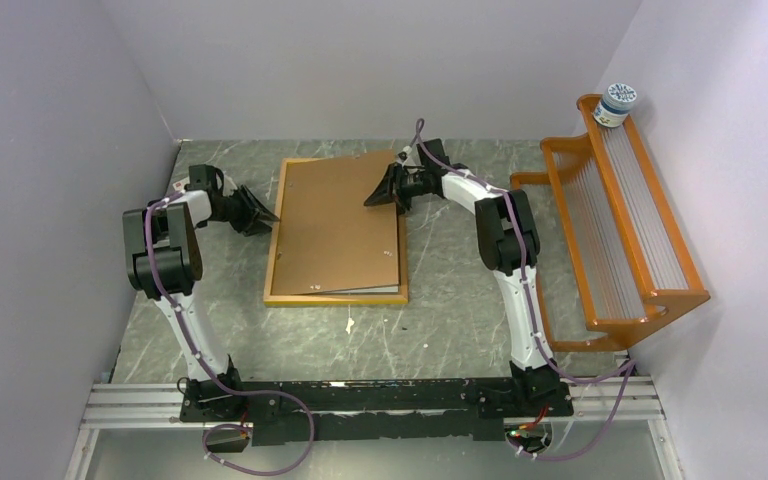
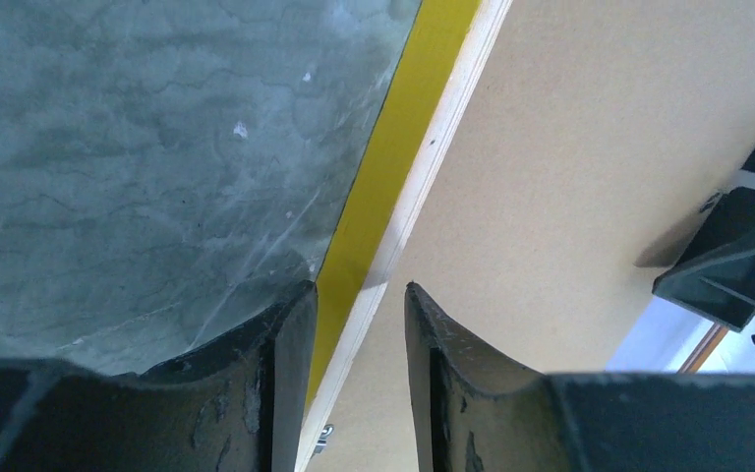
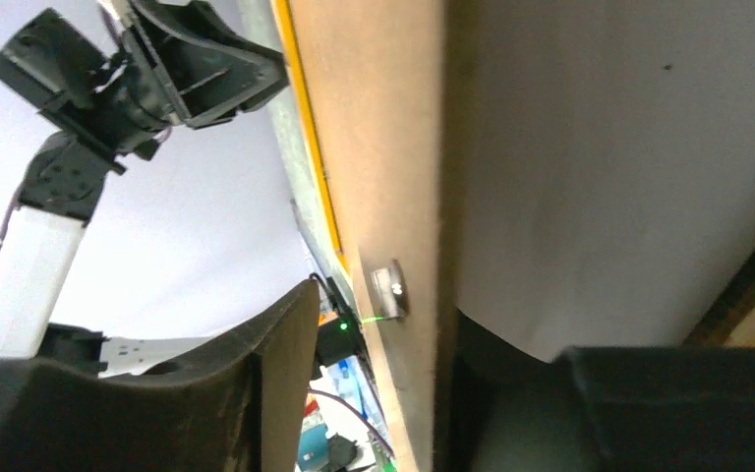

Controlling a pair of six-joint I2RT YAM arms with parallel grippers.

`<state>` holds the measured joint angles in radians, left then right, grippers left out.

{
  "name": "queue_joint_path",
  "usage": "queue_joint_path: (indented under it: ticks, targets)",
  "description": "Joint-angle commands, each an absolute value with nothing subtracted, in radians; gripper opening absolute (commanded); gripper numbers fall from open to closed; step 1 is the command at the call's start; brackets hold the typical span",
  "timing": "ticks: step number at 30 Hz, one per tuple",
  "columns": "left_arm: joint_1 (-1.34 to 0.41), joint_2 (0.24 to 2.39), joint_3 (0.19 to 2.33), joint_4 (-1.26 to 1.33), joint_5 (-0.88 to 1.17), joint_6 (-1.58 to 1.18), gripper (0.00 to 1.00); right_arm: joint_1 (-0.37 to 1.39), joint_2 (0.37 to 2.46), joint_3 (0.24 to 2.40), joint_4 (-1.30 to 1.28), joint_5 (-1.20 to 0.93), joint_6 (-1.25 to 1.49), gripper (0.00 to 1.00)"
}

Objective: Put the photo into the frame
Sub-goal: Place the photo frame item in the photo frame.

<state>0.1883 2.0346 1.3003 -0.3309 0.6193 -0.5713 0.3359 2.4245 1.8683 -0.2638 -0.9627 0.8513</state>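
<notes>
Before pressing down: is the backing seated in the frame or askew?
Askew: the backing lies rotated on the frame, its far right corner riding over the border.

1. The frame [image 1: 320,298] lies flat on the table [image 1: 440,310], a brown panel [image 1: 340,225] on it, slightly skewed.
2. A pale strip of the photo [image 1: 370,291] shows along the panel's near edge.
3. My left gripper [image 1: 260,215] is at the frame's left edge, and my right gripper [image 1: 380,192] is at the panel's far right corner.
4. A white scrap [image 1: 350,323] lies just near of the frame.
5. A rack [image 1: 620,230] stands at the right, with a jar [image 1: 617,103] on top.
</notes>
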Motion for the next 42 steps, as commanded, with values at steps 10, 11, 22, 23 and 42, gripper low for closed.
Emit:
queue_joint_path:
  ticks: [10,11,22,23,42]
  targets:
    - [0.187,2.057,1.452,-0.541,0.574,-0.542,0.49,0.347,2.368,1.995,-0.596,-0.791,0.663,0.86]
    - [0.187,2.057,1.46,-0.555,0.568,-0.539,0.5,0.349,2.366,2.002,-0.622,-0.769,0.647,0.87]
    - [0.187,2.065,1.474,-0.581,0.58,-0.547,0.55,0.351,2.361,2.082,-0.83,-0.558,0.536,0.88]
    - [0.187,2.066,1.467,-0.561,0.594,-0.551,0.56,0.352,2.363,2.083,-0.827,-0.555,0.535,0.88]
    - [0.166,2.083,1.441,-0.487,0.712,-0.533,0.62,0.384,2.455,2.29,-0.996,-0.43,0.408,0.89]
